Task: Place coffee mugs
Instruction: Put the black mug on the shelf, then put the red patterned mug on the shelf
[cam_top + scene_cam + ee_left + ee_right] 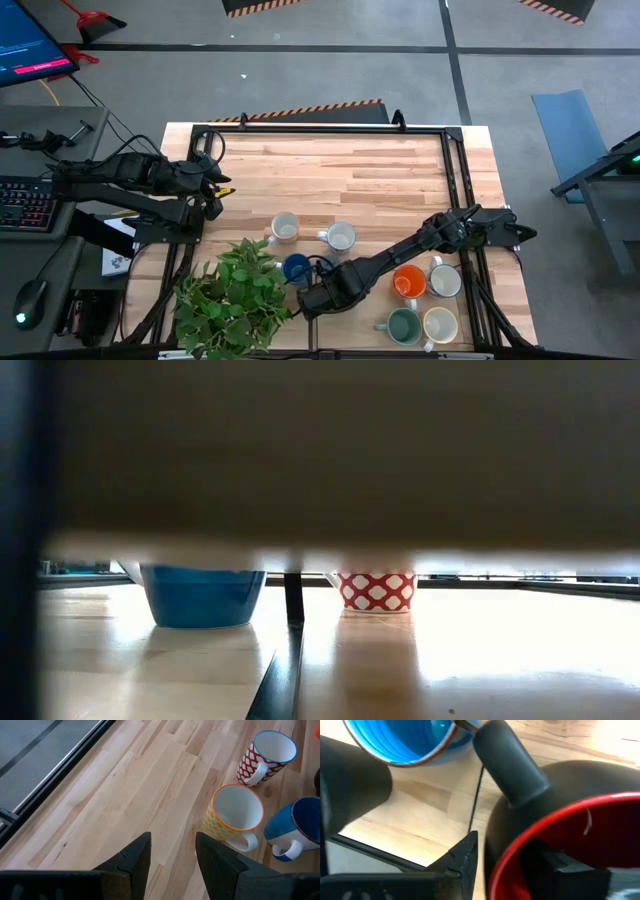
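Closest to you, the dark mug with the red inside sits against your right gripper, next to the blue mug and the plant; you cannot tell whether those jaws grasp it, while your left gripper waits spread and empty at the table's left edge.

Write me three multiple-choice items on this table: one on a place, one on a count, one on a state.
1. The blue mug stands: A) beside the potted plant B) at the table's right edge C) in a far corner.
2. Mugs grouped right of the right arm: A) two B) four C) six.
3. The left end effector is: A) shut on a mug B) open, empty C) shut, empty.
Answers: A, leaves nearly reach it; B, orange mug, white mug, green mug, cream mug; B, bare wood shows between its fingers.
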### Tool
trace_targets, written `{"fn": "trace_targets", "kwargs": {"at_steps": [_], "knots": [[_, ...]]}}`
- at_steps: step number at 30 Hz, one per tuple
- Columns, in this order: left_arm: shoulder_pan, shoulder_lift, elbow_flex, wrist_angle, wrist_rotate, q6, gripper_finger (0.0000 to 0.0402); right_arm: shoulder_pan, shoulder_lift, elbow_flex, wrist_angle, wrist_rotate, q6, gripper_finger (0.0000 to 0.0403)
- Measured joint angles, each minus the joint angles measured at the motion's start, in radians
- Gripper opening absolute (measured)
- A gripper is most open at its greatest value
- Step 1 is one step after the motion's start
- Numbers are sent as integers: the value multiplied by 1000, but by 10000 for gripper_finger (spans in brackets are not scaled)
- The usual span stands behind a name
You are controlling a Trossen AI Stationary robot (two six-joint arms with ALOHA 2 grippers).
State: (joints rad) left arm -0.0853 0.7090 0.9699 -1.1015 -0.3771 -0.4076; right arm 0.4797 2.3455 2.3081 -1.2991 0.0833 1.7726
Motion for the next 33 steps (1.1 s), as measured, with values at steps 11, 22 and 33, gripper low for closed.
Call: {"fn": "trace_targets", "kwargs": {"at_steps": [11,22,33], "knots": [[0,0,0,0,0,0,145,-1,-1,34,-40,-3,-44,129],[0,0,0,1,0,-8,145,13,-58,48,-110,72,-53,130],[0,0,0,2,0,-10,145,40,-157,48,-202,198,-114,130]]}}
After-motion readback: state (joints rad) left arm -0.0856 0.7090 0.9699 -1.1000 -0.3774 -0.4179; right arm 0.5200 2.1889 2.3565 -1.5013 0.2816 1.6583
